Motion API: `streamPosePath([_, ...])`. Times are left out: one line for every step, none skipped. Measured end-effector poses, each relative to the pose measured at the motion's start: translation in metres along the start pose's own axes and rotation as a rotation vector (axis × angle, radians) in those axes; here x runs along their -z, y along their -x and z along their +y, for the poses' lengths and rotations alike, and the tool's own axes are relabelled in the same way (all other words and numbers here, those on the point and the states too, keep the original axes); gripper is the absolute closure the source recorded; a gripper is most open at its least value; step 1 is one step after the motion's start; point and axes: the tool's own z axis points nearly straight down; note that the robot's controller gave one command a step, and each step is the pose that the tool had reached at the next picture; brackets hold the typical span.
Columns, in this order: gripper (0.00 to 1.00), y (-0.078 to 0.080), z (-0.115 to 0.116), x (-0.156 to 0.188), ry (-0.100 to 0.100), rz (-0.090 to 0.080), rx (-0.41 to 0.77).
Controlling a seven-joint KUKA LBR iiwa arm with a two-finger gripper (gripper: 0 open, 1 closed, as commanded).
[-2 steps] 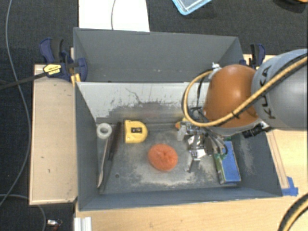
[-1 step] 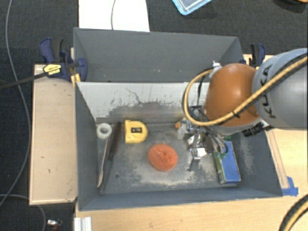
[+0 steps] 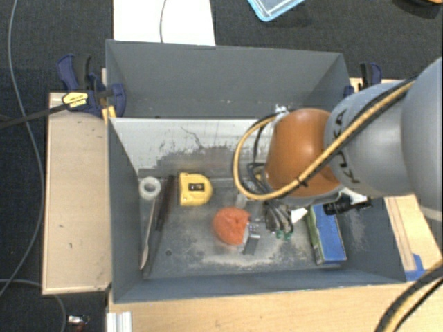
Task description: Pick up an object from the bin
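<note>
Closest to me is the big grey arm. It comes in from the right and has one round orange cover on its wrist and looped cables beside it. Under it sits the one grey metal bin.

On the bin floor I count six loose things that I can make out, one of each kind.

First is one blue flat box with a green edge. It lies at the right side of the floor, partly under the arm.

Next is one long, thin black stick. It lies by the left wall, with one long, thin silvery tool just left of it.

Then comes one orange-red ball, a bit lumpy, in the middle of the floor near the front. The gripper is down low just beside this ball, on its right side, and seems to touch it. I cannot tell if the gripper is open or shut. I do not see the ball held in it.

One yellow tape measure sits behind the ball and to its left.

Last is one small pale roll. It stands at the top end of the black stick, left of the tape measure.
</note>
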Motion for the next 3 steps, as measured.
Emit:
streamPosePath([0.00,0.040,0.007,-0.051,0.003,-0.004,-0.014])
streamPosePath([1.00,0.022,0.019,-0.051,0.003,0.007,-0.122])
streamPosePath([1.00,0.022,0.019,-0.051,0.003,0.007,-0.122])
